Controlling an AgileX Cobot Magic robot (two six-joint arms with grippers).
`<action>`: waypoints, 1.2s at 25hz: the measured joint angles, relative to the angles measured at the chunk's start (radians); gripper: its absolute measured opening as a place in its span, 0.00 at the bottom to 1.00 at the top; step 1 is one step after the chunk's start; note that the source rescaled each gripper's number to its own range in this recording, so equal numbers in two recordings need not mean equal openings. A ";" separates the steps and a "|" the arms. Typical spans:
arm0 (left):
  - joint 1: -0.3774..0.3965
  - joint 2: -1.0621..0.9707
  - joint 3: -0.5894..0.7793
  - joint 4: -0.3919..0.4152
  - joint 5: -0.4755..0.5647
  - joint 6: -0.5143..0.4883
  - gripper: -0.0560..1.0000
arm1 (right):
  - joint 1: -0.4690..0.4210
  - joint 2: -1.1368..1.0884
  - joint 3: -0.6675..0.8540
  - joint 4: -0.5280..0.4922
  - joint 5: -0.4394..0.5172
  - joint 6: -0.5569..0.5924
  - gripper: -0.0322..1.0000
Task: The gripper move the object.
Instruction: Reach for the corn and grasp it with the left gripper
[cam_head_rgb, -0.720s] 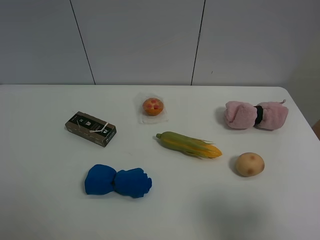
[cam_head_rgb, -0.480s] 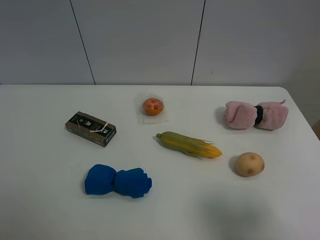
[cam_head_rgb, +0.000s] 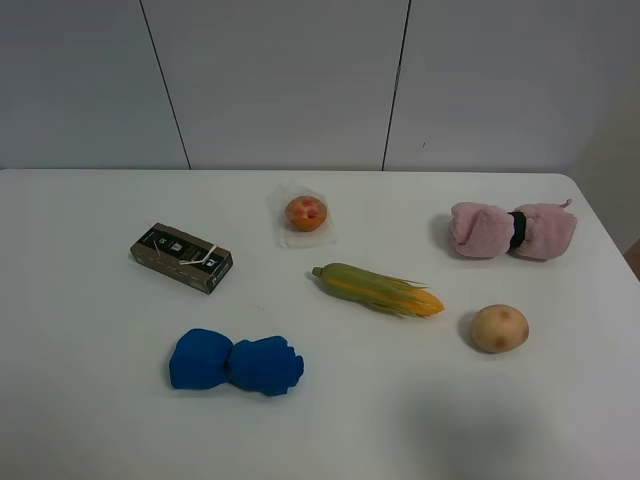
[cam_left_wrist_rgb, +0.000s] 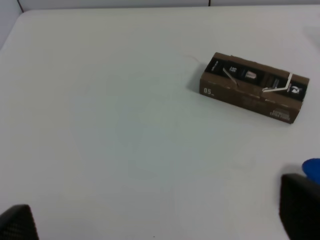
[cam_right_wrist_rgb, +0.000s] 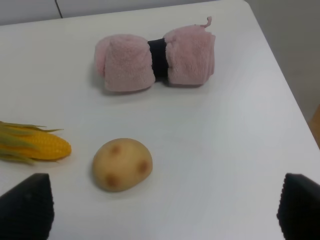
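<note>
Corn cob (cam_head_rgb: 378, 289) lies flat, middle of the counter (cam_head_rgb: 90, 420), green end twd the left arm's side, yellow tip twd the potato (cam_head_rgb: 499, 328), near it but not touching. Right gripper (cam_right_wrist_rgb: 162, 212): jaws wide apart, bare counter btwn them. Cob's yellow tip sits near one jaw tip, off to the side of the gap, no contact; potato ahead of the gap. Left gripper (cam_left_wrist_rgb: 157, 220): jaws also spread, brown box (cam_left_wrist_rgb: 252, 87) ahead.

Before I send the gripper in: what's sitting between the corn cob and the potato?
Nothing. Only bare table separates the corn cob from the potato; they lie apart, not touching. The gap shows in both the exterior high and right wrist views.
</note>
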 joint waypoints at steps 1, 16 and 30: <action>0.000 0.000 0.000 0.000 0.000 0.000 0.96 | 0.000 0.000 0.000 0.000 0.000 0.000 1.00; 0.000 0.777 -0.337 -0.148 -0.232 0.202 0.96 | 0.000 0.000 0.000 0.000 0.000 0.000 1.00; -0.385 1.408 -0.754 -0.183 -0.248 0.646 0.94 | 0.000 0.000 0.000 0.000 0.000 0.000 1.00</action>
